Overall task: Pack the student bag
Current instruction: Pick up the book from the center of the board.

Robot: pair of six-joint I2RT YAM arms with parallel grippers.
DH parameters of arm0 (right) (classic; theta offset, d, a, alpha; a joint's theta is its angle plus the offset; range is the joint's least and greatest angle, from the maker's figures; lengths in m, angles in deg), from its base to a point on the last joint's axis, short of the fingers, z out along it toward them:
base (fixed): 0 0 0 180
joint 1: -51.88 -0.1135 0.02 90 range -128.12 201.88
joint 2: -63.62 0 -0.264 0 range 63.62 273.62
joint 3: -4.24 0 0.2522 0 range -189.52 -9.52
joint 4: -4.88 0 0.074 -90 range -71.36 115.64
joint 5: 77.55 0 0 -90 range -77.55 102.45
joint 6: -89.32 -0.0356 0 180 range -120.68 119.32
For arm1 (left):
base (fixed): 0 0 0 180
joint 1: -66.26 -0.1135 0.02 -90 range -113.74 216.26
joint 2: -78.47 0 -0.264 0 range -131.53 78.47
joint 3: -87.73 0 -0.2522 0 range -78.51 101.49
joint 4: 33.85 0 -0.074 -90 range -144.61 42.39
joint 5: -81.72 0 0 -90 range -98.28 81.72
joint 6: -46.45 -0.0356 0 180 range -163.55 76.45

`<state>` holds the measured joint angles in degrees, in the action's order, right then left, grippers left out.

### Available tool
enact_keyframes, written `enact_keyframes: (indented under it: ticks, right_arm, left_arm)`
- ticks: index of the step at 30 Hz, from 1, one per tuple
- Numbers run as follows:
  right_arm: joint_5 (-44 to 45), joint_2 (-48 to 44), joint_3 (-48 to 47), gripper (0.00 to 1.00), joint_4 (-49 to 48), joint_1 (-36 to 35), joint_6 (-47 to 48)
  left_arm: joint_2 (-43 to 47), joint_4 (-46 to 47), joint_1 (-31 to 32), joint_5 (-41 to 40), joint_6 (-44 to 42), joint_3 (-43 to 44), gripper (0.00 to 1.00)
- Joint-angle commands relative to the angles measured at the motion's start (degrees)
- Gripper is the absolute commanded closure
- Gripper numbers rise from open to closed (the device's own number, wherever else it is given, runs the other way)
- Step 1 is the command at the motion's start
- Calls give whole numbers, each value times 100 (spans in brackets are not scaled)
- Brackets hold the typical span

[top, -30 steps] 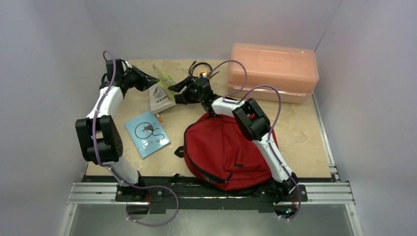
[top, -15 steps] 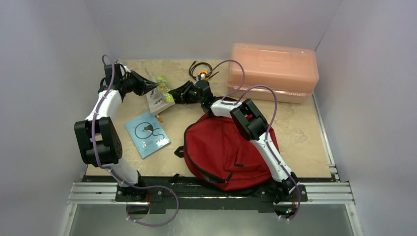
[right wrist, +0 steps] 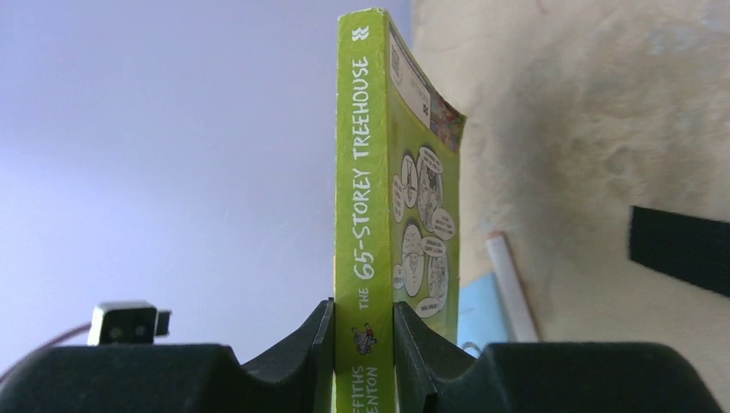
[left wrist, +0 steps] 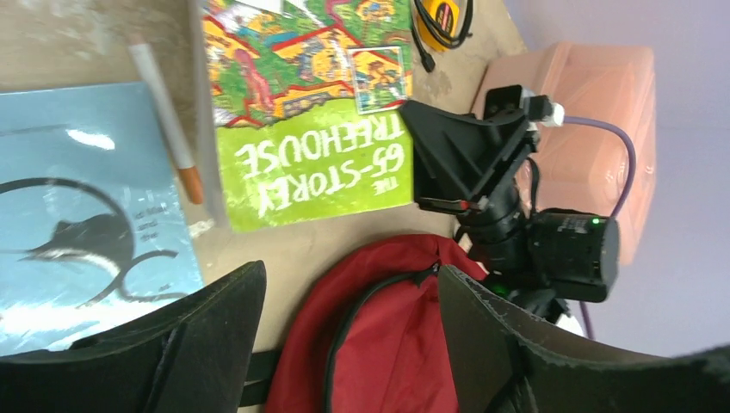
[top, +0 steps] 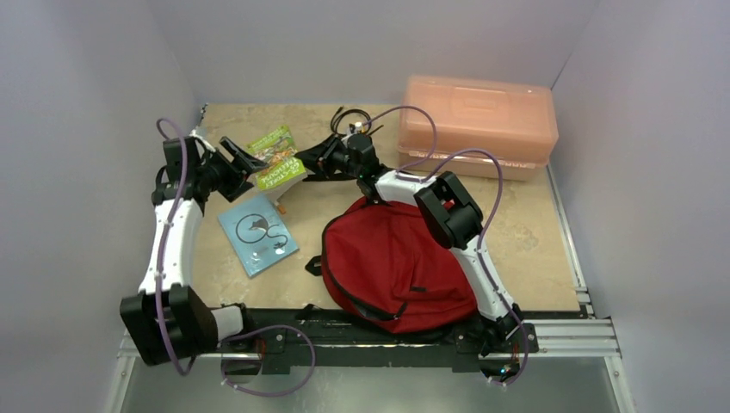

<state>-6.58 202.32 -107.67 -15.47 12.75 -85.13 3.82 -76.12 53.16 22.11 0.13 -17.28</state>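
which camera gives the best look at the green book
Left wrist: the book lies face-on there, its cover art and title readable. The right wrist view shows only its spine and a sliver of back cover, clamped in the right gripper. The top view shows it small, title unreadable.

1. The student bag [top: 387,258] is a dark red backpack of soft fabric; a black zipper line curves across its upper face; a short black strap sticks out at its left side.
2. It lies flat on the table [top: 534,241], near the front edge, more in the right half; the fabric is slack and a little wrinkled.
3. Whether the zipper is open, I cannot tell.
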Motion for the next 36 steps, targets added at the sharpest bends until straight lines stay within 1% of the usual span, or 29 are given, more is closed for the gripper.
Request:
enact_keyframes:
  ticks: [1,4,5,6,8,9,11,13,15,19,20,25,29,32,36]
  right_arm:
    - [215,-777,131,100,-867,63,-369]
    - [450,-967,358,100,-1030,65,-535]
    - [513,-1009,438,100,-1125,71,-666]
    - [587,-1033,516,100,-1253,67,-863]
    - [758,-1092,727,100,-1613,59,-1372]
    - [827,-1135,841,100,-1756,45,-1555]
    - [970,-1253,1003,100,-1912,36,-1758]
    - [1136,-1427,1122,100,-1882,24,-1854]
    - [1227,-1558,1180,100,-1771,1,-1896]
    - [1416,-1790,1370,100,-1742,-98,-2060]
    - [1446,-1824,1421,100,-1746,-130,-2089]
    - [1620,-1990,1697,100,-1898,-273,-2226]
    - [1785,-2091,1846,100,-1944,-414,-2311]
    - [1884,-2116,1936,100,-2131,-473,-2422]
    - [1885,-2217,2011,100,-2099,-523,-2439]
  left_arm:
    - [1084,-468,-22,-1040,-85,-371,26]
    - [1530,-519,-23,-982,309,-691,25]
    - [1622,-324,-22,-745,504,-865,25]
    - [1682,68,-25,-337,793,-1131,25]
    - [1661,1190,14,415,1514,-1677,24]
    - [1623,1666,84,585,1820,-1867,22]
    - [1595,2423,383,534,2140,-2136,17]
    - [1630,3151,699,294,2378,-2306,11]
    - [1694,3527,1085,-162,2513,-2406,4]
    - [1869,4355,1602,-1081,2769,-2700,0]
    - [1909,4516,1678,-1357,2867,-2783,0]
    - [1776,4816,1828,-2025,3199,-2908,0]
    - [1616,5273,1934,-2630,3536,-3037,0]
    - [1596,5554,2167,-3246,3527,-3092,0]
    - [1446,6111,2359,-3721,3419,-3196,2]
